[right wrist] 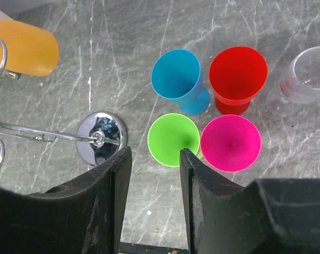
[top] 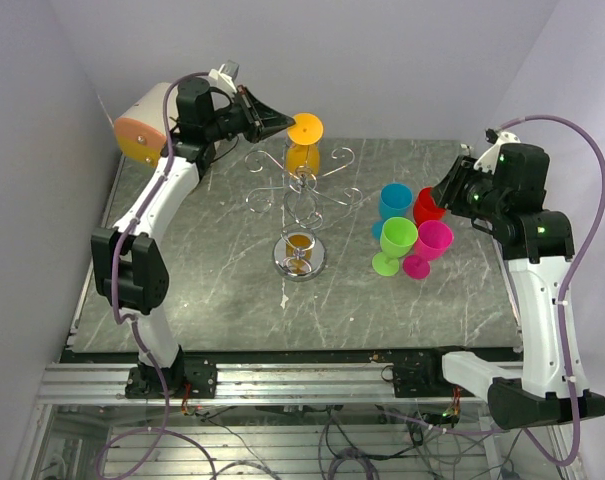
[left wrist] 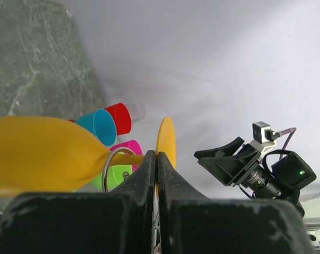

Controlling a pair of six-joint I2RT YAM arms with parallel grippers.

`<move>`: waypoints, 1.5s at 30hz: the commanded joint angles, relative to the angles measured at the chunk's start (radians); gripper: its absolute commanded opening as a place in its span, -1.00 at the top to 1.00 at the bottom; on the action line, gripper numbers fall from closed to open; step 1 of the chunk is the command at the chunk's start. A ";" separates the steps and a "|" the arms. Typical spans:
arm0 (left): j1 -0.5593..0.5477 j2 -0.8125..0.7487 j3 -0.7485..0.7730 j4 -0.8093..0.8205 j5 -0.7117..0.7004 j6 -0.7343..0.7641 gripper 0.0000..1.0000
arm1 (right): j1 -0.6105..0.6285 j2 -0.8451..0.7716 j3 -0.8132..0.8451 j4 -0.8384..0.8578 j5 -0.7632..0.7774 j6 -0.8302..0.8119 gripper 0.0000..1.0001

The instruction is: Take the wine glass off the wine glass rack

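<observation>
Counts: one rack, six glasses in all. One orange, one blue, one red, one green, one pink, one clear.
Rack (top: 300, 200): silver wire, curled hook arms fanning out from a central post, round shiny chrome base. It stands near the middle of the grey marbled tabletop (top: 212, 290).
Wine glass (top: 302, 156): opaque orange plastic, smooth tulip bowl, thin stem, flat round foot.
Wine glass, place: up among the rack arms at 12 o'clock from the post, well clear of the tabletop, foot uppermost in the top view. A wire loop of the rack sits right by the stem in the left wrist view. Whether the stem is inside the hook I cannot tell.
Left jaws: pressed together on the orange stem, just under the foot, coming in from 10 o'clock.
Right jaws: standing well apart, nothing between them, hanging over the cluster of glasses with the fingers above the green one.
Cluster: at 3 o'clock from the rack, upright on the tabletop, packed close in a square. Blue glass (top: 394, 200) at 10 o'clock, red glass (top: 428, 205) at 2, green glass (top: 397, 237) at 7, pink glass (top: 432, 240) at 5.
Clear glass (right wrist: 308, 79): beside the red one on the side away from the rack, in view only from the wrist cameras.
Base: an orange reflection shows in the chrome.
</observation>
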 commanded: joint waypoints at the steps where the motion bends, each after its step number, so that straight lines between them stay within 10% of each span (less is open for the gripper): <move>1: -0.019 -0.007 0.042 -0.037 0.014 0.032 0.86 | -0.006 0.001 0.034 0.012 -0.010 -0.012 0.17; 30: 0.099 -0.347 -0.052 -0.463 -0.282 0.300 0.87 | -0.007 -0.041 0.037 0.004 -0.055 0.011 0.18; 45: 0.100 -0.584 0.035 -0.459 -0.387 0.277 0.86 | -0.007 -0.034 0.068 0.142 -0.404 0.045 0.20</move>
